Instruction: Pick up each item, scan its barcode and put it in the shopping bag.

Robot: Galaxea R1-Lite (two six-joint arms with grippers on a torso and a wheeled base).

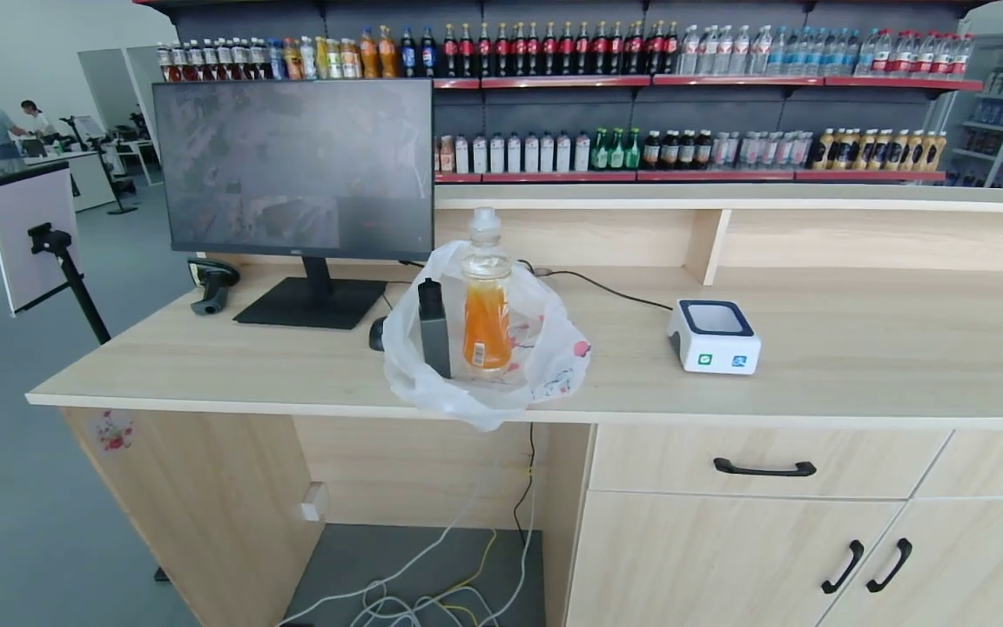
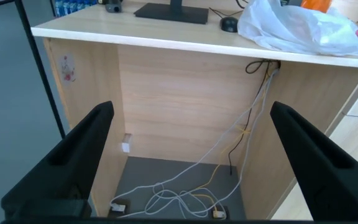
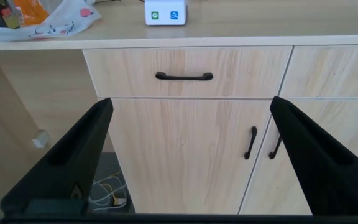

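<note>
A white plastic shopping bag (image 1: 545, 366) sits near the counter's front edge. Inside it stand an orange-liquid bottle (image 1: 486, 300) and a dark grey slim bottle (image 1: 434, 328). A white barcode scanner (image 1: 714, 336) rests on the counter right of the bag. My left gripper (image 2: 191, 143) hangs open above counter height, facing the open knee space, with the bag (image 2: 303, 28) ahead of it. My right gripper (image 3: 191, 143) is open too, above counter height in front of the counter, with the scanner (image 3: 164, 12) and the bag's edge (image 3: 39, 22) ahead. Both hold nothing.
A monitor (image 1: 292, 170) stands at the counter's back left, with a handheld scanner (image 1: 212, 283) and a mouse (image 1: 377, 333) near it. Cables (image 2: 185, 196) trail on the floor under the counter. Drawer and cabinet handles (image 3: 184, 76) face my right gripper. Drink shelves line the back wall.
</note>
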